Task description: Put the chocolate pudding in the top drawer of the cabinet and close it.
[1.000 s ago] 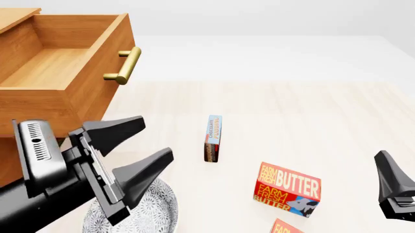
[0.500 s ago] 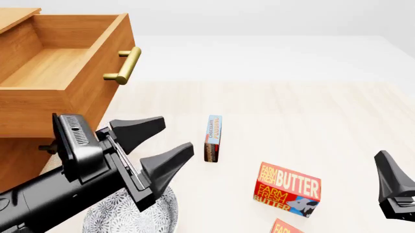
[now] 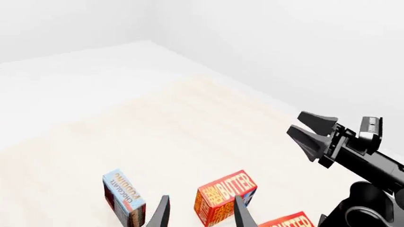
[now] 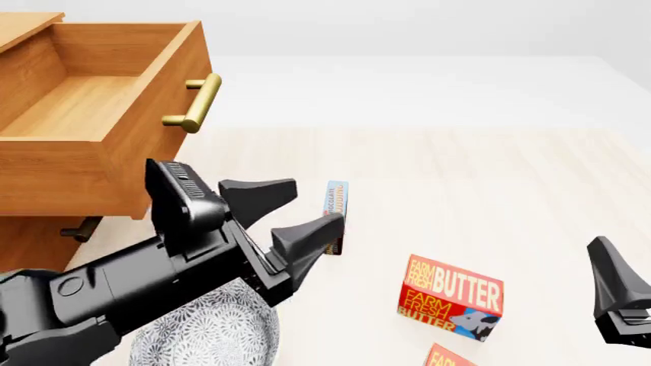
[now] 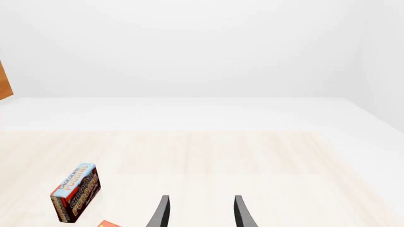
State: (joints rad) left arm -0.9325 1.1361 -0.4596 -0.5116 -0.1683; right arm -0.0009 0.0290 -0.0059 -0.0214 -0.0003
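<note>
Light-brown cabinet (image 4: 41, 229) with top drawer (image 4: 102, 114) pulled out; chocolate pudding (image 4: 335, 216) stands on the desk (image 4: 489, 191), just beside the released left claw (image 4: 290, 213). Right claw (image 3: 306, 131) released, well apart.

The left arm (image 4: 112, 293) is matte black with a rounded casing and a small round joint cap. A boxy black module with a ribbed vent grille sits behind its gripper (image 4: 290, 210), whose two fingers are black tapered wedges. The right gripper (image 4: 618, 297) looks alike.
</note>
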